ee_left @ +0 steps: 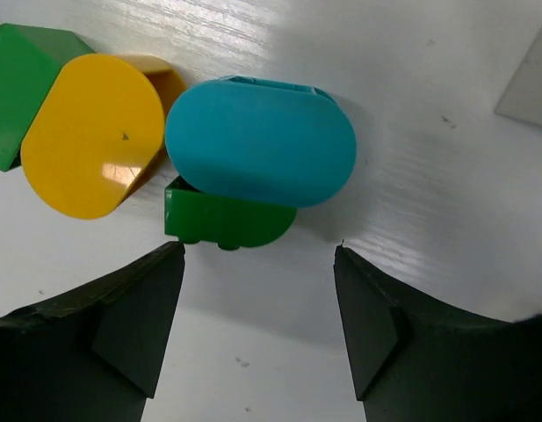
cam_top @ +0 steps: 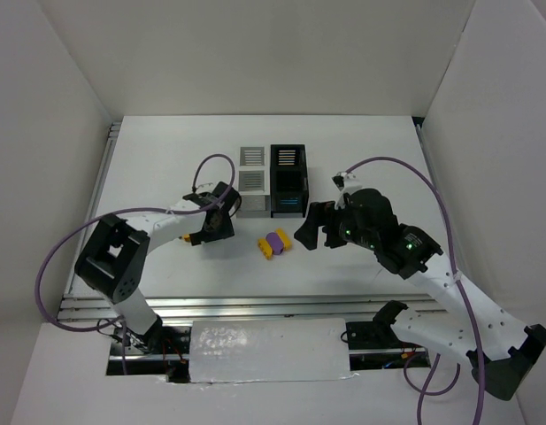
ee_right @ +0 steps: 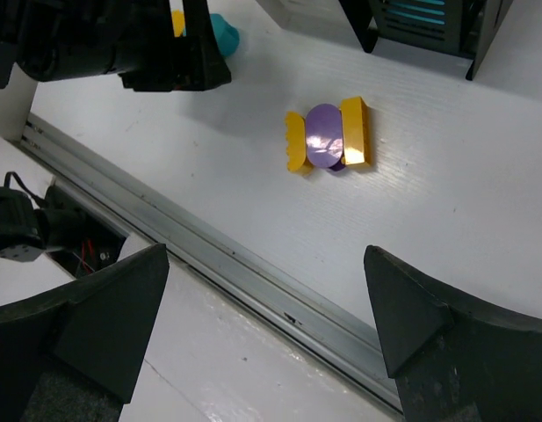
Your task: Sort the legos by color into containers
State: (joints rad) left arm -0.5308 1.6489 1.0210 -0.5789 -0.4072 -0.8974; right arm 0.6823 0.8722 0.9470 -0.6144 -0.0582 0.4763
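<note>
In the left wrist view a cyan lego (ee_left: pixel 260 141) lies on a green lego (ee_left: pixel 231 220), beside a yellow lego (ee_left: pixel 93 132) and another green lego (ee_left: pixel 20 88). My left gripper (ee_left: pixel 256 255) is open and empty just short of them, left of the white bins (cam_top: pixel 252 181). Two yellow legos (ee_right: pixel 357 132) with a purple lego (ee_right: pixel 323 136) between them lie in front of the black bins (cam_top: pixel 288 181); this cluster (cam_top: pixel 274 242) also shows from above. My right gripper (ee_right: pixel 266 255) is open and empty, above the table to the right of that cluster (cam_top: pixel 315 223).
The four bins form one block at the table's middle back. A metal rail (ee_right: pixel 253 281) runs along the near table edge. The left arm's gripper (ee_right: pixel 121 44) and the cyan lego (ee_right: pixel 222 35) show at the top left of the right wrist view. White walls enclose the table.
</note>
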